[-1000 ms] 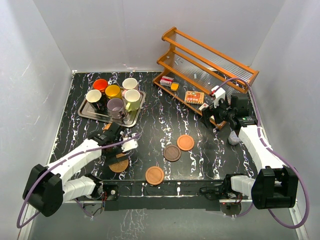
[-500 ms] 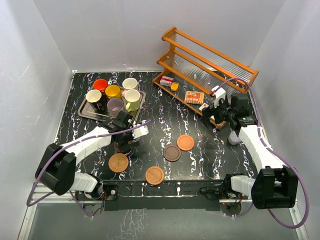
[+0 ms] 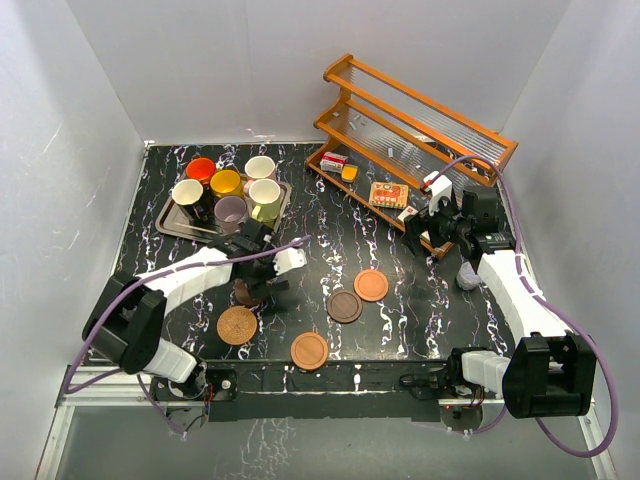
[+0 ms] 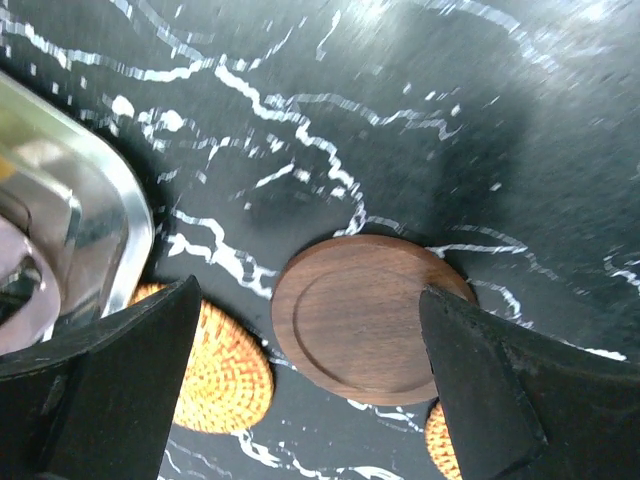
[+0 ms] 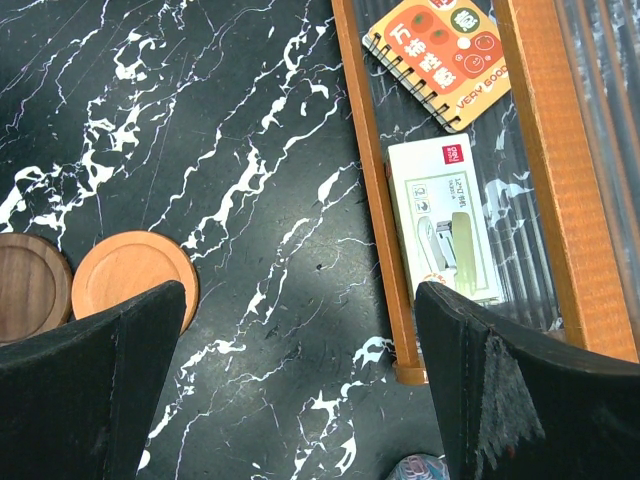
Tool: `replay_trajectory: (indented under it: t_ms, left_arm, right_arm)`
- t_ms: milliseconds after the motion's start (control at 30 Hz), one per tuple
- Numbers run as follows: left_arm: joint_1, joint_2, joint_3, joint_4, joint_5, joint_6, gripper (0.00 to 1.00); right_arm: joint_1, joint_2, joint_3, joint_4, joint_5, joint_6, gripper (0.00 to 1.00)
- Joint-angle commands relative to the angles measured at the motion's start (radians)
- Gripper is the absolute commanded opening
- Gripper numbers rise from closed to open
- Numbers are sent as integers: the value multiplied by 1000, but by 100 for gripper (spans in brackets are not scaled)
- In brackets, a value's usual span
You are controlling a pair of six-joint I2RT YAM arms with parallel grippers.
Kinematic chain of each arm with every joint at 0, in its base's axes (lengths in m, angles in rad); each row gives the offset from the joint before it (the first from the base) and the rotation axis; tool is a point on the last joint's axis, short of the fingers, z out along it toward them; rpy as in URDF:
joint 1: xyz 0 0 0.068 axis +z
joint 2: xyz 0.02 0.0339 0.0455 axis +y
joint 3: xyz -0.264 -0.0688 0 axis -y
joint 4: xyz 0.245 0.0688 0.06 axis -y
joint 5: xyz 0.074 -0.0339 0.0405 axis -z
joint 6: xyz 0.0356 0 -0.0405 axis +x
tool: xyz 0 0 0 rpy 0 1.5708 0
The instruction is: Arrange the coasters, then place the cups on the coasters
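Hovering with left fingers (image 4: pixel 110 380) wide and empty (right fingers (image 5: pixel 80 390) likewise) over the dark wood coaster (image 4: pixel 365 315): probably light, stiff, thin, so pinch across opposite rim edges

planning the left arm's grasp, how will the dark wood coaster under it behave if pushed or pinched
Probably stiff: the dark wood coaster looks like a solid rimmed disc. Lying flat on the glossy tabletop, it would likely slide, not roll or tip. Its thin edge may be hard to pinch.
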Motion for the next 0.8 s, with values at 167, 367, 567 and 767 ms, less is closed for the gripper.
replay_trajectory:
  t_ms: [167,367,567,767]
  left_arm:
    - [-196,157,69,48,104,-33,89]
    - [-252,230,178,50,49,-93,89]
    - [-232,80,161,35,88,-127,90]
    - [-98,-46,142,-2,144,-164,89]
  right_arm:
    - [-9,-16,5,44,-3,-1,98]
    - [-43,-25,5,43,-18,4,98]
    - [-49,-13,7,44,-21,4,98]
    - [-49,-12,5,45,-17,3,98]
